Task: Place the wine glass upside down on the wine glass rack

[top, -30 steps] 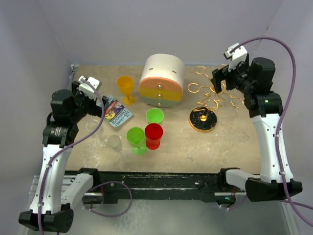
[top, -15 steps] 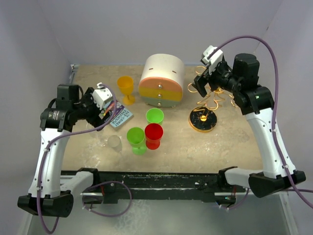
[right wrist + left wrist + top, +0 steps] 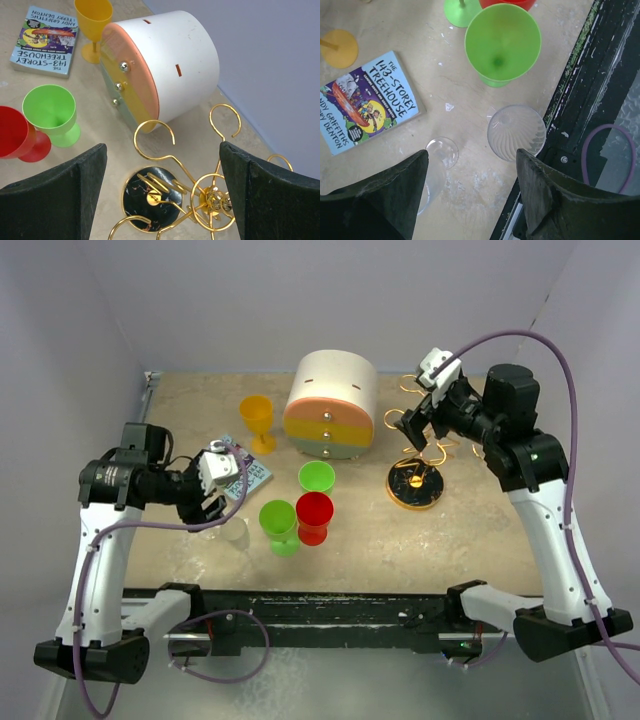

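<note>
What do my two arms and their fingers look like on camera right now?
Both match: the left arm and right arm have white link shells, black joint housings and black bases. A purple cable loops along each, and a white camera block sits at each wrist. The fingers are matte black, broad and tapered.

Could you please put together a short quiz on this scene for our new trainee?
1. True or false: a glass already hangs on the wine glass rack.
2. How many green goblets stand on the table? A one, B two, C three.
3. Fill in: the ___ gripper hovers above the rack.
Key: 1 false; 2 B; 3 the right gripper.
</note>
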You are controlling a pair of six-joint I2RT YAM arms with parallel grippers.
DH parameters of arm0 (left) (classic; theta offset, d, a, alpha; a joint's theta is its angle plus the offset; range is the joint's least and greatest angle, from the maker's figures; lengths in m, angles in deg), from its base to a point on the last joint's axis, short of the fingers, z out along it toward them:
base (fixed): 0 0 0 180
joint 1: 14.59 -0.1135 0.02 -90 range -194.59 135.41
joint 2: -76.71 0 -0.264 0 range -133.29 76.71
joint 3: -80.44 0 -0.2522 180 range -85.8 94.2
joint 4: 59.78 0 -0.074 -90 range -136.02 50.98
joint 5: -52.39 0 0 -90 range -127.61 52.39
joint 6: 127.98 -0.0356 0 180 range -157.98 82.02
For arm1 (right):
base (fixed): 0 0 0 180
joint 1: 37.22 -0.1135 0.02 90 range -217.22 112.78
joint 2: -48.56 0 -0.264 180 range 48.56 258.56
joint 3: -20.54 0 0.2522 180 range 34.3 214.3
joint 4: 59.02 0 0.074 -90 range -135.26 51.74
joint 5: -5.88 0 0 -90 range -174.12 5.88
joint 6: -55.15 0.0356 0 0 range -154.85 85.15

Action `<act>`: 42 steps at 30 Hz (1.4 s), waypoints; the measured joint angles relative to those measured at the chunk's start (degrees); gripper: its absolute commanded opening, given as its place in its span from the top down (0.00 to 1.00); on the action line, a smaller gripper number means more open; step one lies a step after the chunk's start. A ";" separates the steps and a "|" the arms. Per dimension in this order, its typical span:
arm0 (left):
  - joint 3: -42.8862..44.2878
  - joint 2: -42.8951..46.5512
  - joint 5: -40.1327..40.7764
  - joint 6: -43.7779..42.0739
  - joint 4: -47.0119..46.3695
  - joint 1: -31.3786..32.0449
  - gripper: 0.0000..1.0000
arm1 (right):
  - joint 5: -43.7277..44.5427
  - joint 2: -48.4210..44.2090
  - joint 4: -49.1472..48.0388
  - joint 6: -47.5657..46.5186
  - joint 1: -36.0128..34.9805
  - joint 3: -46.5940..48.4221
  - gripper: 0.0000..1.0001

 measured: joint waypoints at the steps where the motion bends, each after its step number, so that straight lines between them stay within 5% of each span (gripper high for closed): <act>1: -0.46 -0.22 -0.02 -0.44 0.04 0.31 0.29 | 0.00 -0.11 -0.04 0.00 0.00 -0.20 0.04; 13: -6.12 -2.16 4.79 3.23 -4.90 12.70 0.50 | 0.07 -0.70 -0.11 0.04 0.00 -1.86 0.04; 24: -6.21 -4.02 9.79 3.82 -7.41 13.31 0.53 | 0.26 -1.60 -0.31 0.02 0.00 -3.15 0.03; 42: -6.73 -6.71 12.96 3.32 -6.84 13.86 0.89 | 1.33 -1.66 -0.70 0.02 0.00 -5.33 0.03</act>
